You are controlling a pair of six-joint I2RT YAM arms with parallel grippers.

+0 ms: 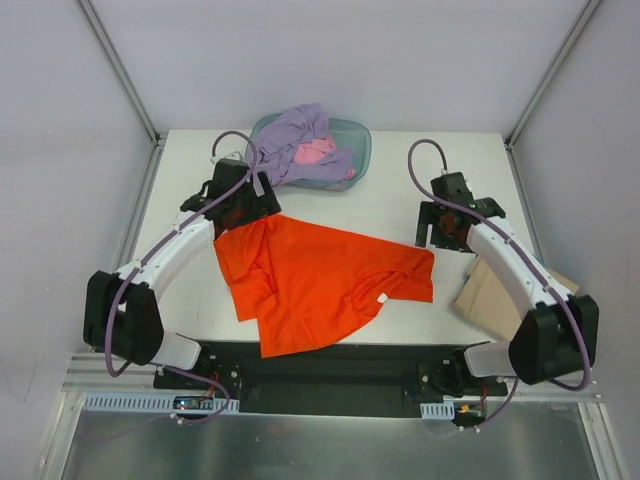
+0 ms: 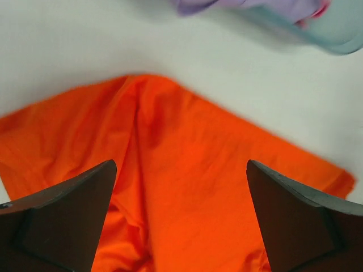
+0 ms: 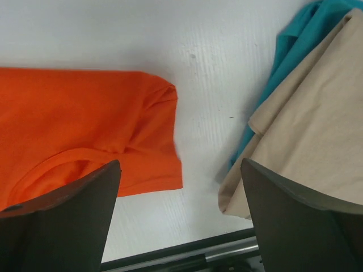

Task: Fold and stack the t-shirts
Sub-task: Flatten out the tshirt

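The orange-red t-shirt (image 1: 320,285) lies spread and rumpled in the middle of the table, partly folded over on its left side. My left gripper (image 1: 245,205) is open and empty, hovering over the shirt's far-left corner; the wrist view shows the shirt (image 2: 170,124) between the spread fingers of that gripper (image 2: 180,164). My right gripper (image 1: 445,228) is open and empty, just right of the shirt's right sleeve (image 3: 79,113), above bare table (image 3: 180,161). The lavender t-shirt (image 1: 290,140) and the pink t-shirt (image 1: 315,152) are bunched in the tub.
The translucent teal tub (image 1: 362,140) stands at the back centre of the table, its corner also in the left wrist view (image 2: 340,39). A tan flat piece (image 1: 490,295) lies at the right edge with something teal under it (image 3: 295,39). The table's near edge has a black rail (image 1: 340,365).
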